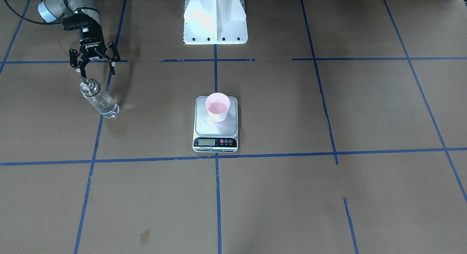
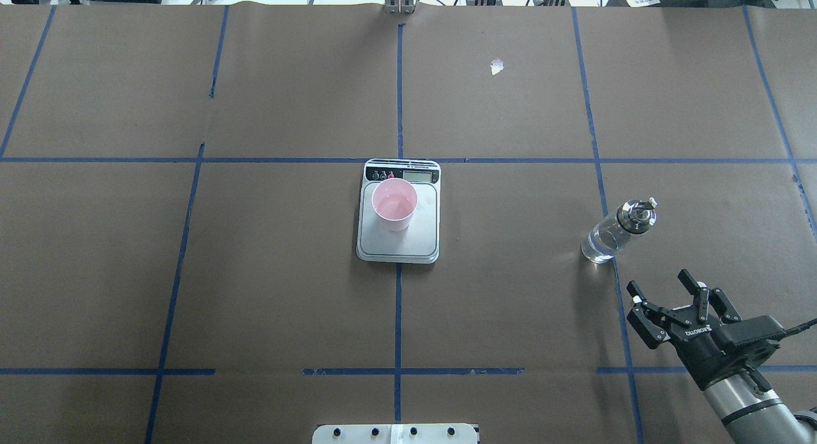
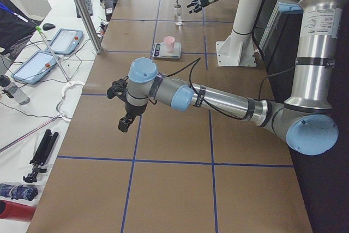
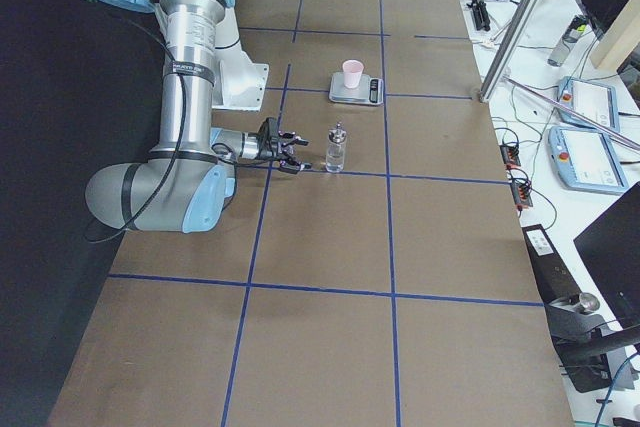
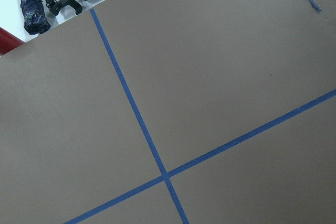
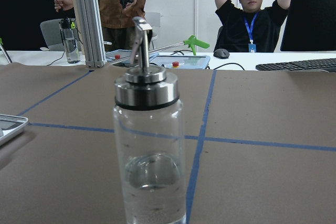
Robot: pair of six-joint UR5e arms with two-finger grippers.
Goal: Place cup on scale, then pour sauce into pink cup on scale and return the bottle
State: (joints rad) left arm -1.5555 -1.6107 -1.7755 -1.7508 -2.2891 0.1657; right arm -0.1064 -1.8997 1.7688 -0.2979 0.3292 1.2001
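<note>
pink cup (image 1: 217,107) on scale (image 1: 215,129)

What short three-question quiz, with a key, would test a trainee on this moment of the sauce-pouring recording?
1. True or false: the cup stands on the scale.
2. Pick one. The right gripper is:
A) shut on the bottle's cap
B) near the bottle but apart from it, its jaws open
C) holding the cup over the scale
3. Fill the gap: the bottle stands ____ on the table, well to one side of the scale.

Key: 1 true; 2 B; 3 upright.
</note>
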